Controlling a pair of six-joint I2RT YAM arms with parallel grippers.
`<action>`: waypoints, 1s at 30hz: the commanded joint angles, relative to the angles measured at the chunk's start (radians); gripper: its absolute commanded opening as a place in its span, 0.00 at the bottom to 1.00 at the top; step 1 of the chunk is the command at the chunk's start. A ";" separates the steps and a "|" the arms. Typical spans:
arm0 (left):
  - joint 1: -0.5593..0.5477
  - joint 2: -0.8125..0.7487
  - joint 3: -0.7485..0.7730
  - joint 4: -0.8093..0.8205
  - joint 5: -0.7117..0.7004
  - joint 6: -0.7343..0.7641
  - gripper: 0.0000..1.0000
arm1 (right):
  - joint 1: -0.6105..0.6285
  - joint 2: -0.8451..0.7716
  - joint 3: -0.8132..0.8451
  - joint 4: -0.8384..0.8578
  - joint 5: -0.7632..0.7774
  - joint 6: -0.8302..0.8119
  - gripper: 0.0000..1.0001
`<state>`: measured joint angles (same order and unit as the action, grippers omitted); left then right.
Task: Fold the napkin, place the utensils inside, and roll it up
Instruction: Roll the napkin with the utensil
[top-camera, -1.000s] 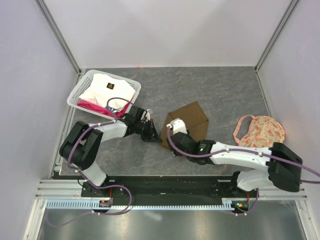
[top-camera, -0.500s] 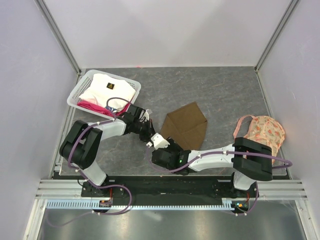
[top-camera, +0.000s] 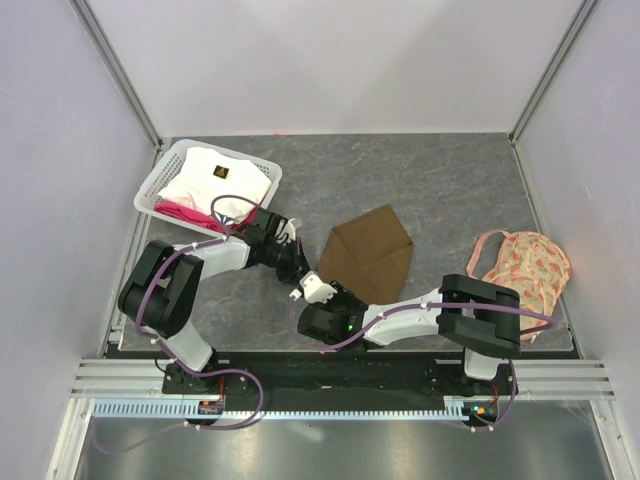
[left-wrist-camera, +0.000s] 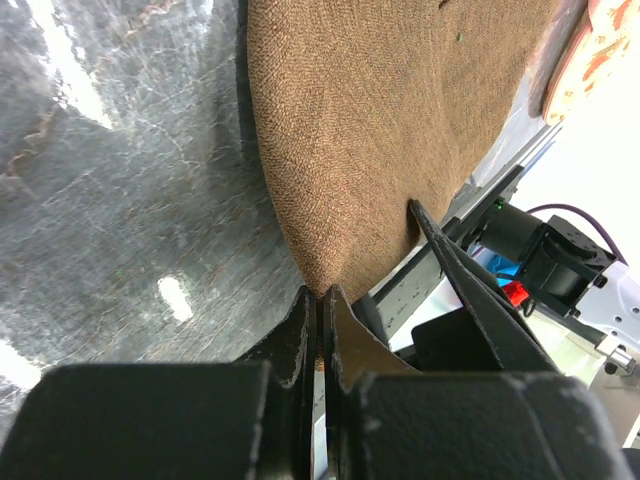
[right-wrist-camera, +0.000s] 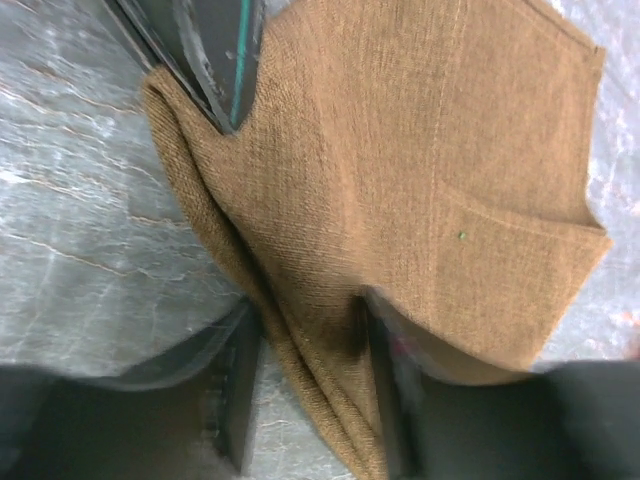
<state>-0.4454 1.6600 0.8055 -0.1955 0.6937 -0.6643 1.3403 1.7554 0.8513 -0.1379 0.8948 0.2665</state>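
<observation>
Coarse-woven napkin (top-camera: 372, 250), weave clear only from the wrists; left gripper (left-wrist-camera: 320, 300) pinches its corner, right gripper (right-wrist-camera: 310, 390) gapes astride its edge.

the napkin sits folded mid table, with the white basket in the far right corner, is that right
Not quite: the napkin does sit folded mid table, but the white basket is in the far left corner, as the top external view shows.

White basket (top-camera: 157, 180) far left, floral fabric (top-camera: 525, 262) right
</observation>
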 joint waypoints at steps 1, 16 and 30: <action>0.010 0.010 0.035 -0.016 0.049 0.048 0.02 | 0.010 0.029 0.008 -0.019 0.043 0.016 0.43; 0.048 -0.124 -0.103 0.110 -0.065 -0.034 0.71 | -0.006 -0.025 0.049 -0.092 -0.220 -0.092 0.00; 0.048 -0.451 -0.348 0.261 -0.350 -0.055 0.77 | -0.164 -0.088 0.210 -0.336 -0.718 -0.053 0.00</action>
<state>-0.4004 1.3067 0.5213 -0.0631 0.4492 -0.6922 1.2198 1.7004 0.9939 -0.3916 0.3790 0.1967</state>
